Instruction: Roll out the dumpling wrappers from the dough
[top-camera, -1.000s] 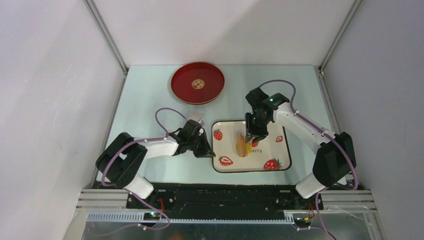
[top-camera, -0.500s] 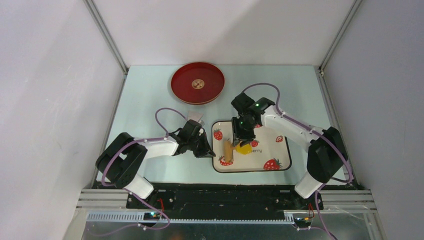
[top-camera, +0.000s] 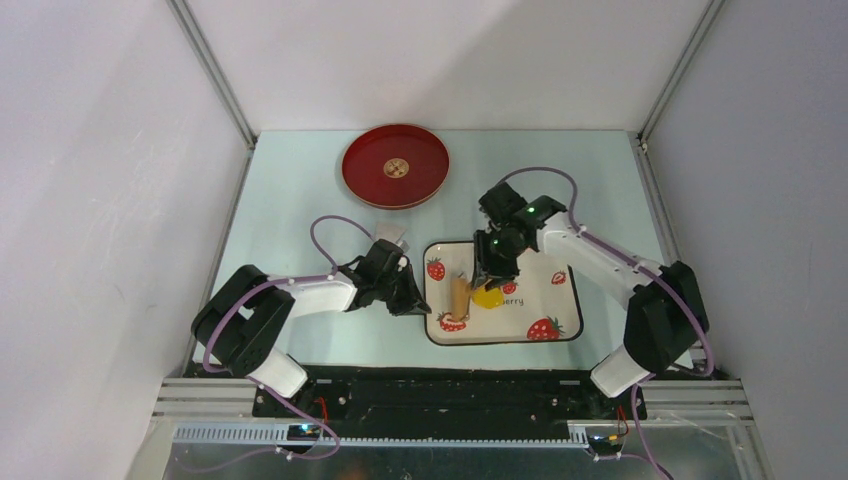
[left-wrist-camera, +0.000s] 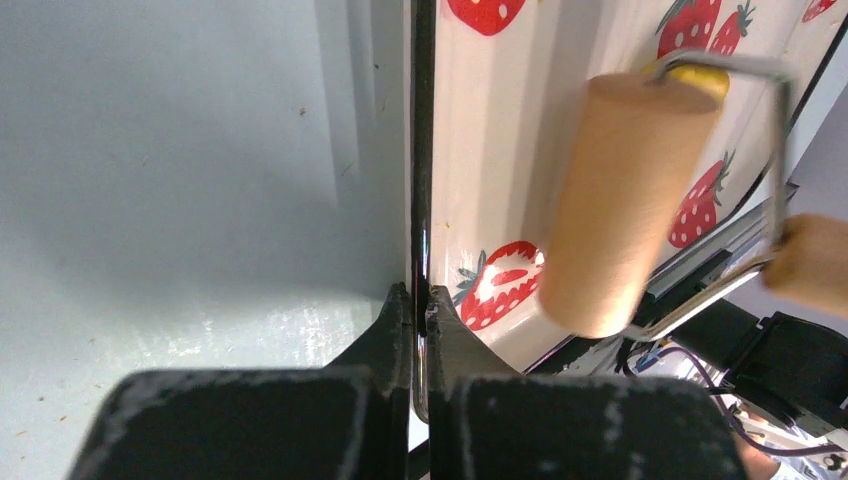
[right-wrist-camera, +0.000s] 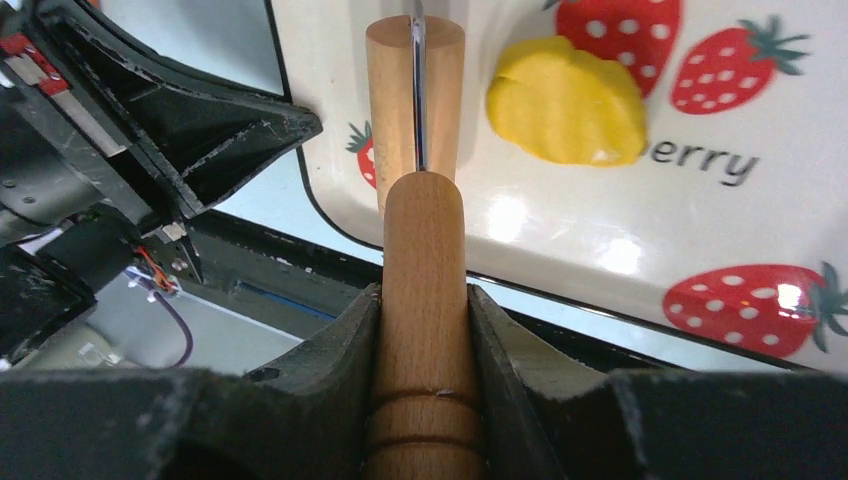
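Note:
The yellow dough (top-camera: 488, 296) lies as a flattened irregular patch on the strawberry tray (top-camera: 552, 300); it shows in the right wrist view (right-wrist-camera: 566, 100) and as a sliver in the left wrist view (left-wrist-camera: 697, 75). My right gripper (top-camera: 492, 272) is shut on the handle (right-wrist-camera: 424, 290) of the wooden roller (top-camera: 460, 296), whose drum (right-wrist-camera: 414, 90) sits just left of the dough, apart from it; the drum also shows in the left wrist view (left-wrist-camera: 625, 200). My left gripper (top-camera: 418, 305) is shut on the tray's left rim (left-wrist-camera: 422, 200). No round wrappers show.
A red round tray (top-camera: 395, 165) with a small wooden disc (top-camera: 397, 167) stands at the back of the table. The pale table top (left-wrist-camera: 200, 150) lies left of the strawberry tray. Walls close in on both sides.
My right gripper rolled the roller left off the dough, then came back slightly right; the roller drum now sits beside the dough. My left gripper has not moved.

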